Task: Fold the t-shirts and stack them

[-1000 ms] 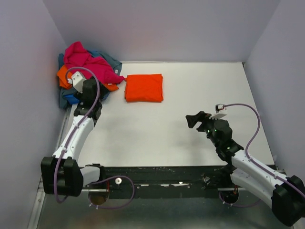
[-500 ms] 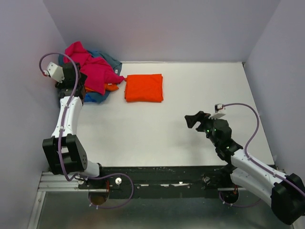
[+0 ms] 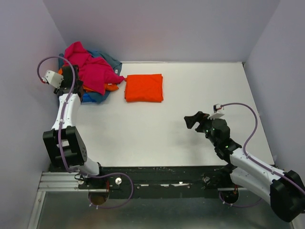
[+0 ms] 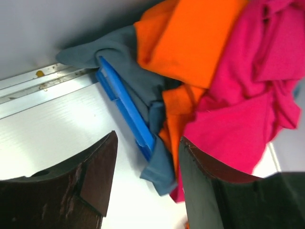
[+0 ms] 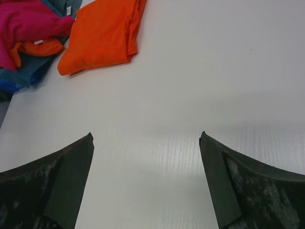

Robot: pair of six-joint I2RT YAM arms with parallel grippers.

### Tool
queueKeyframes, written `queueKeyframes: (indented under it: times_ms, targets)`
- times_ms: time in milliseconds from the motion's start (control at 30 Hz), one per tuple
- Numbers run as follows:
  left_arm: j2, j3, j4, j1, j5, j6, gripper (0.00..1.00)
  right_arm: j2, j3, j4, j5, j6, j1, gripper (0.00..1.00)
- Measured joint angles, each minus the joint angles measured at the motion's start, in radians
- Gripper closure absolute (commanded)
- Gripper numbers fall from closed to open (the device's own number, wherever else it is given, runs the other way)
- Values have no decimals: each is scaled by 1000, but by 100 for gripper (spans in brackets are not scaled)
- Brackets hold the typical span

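Note:
A folded bright orange-red t-shirt (image 3: 144,88) lies flat at the back middle of the table; it also shows in the right wrist view (image 5: 102,34). A heap of unfolded t-shirts sits in the back left corner: magenta pink (image 3: 93,69) on top, orange (image 4: 200,43), slate blue-grey (image 4: 143,86) and blue (image 4: 126,109) beneath. My left gripper (image 3: 76,88) is open at the heap's left edge, its jaws on either side of a blue-grey corner (image 4: 159,171). My right gripper (image 3: 193,120) is open and empty above bare table (image 5: 152,157).
Grey walls close in the table on the left, back and right. A metal rail (image 4: 43,83) runs along the table's left edge next to the heap. The white table surface (image 3: 157,129) lies between the two arms.
My left arm has swung from the heap's right front side to its far left side by the wall. The right arm has barely moved.

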Motion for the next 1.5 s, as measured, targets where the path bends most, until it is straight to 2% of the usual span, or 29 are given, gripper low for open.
queueKeyframes:
  times_ms: [233,400,633,667,767,833,933,1233,1267,1333,1367,1500]
  targets:
    - [174,23,-10,42,-17,-10,43,4,0,-3,-6,2,0,0]
    - [340,164,-37,47,-10,-3,43,4,0,-5,-6,2,0,0]
    - [405,247,-54,48,-10,-3,45,12,0,-5,-6,2,0,0]
    - [407,251,-55,49,-10,-3,49,16,0,-5,-7,2,0,0]
    - [420,264,-56,57,-9,-8,74,26,0,-5,-7,2,0,0]
    - [438,276,-58,68,-2,-18,81,29,1,-5,-7,2,0,0]
    - [454,280,-76,91,11,-30,100,35,3,-5,-8,3,0,0]
    - [375,364,-153,104,10,-13,100,41,14,-7,-8,8,0,0]
    - [350,383,-154,104,10,-10,97,41,15,-8,-8,8,0,0]
    - [283,424,-147,106,9,-5,77,41,15,-10,-8,8,0,0]
    - [256,436,-141,106,9,-2,73,41,15,-12,-8,8,0,0]
    - [190,442,-117,113,18,-7,70,40,15,-19,-7,8,0,0]
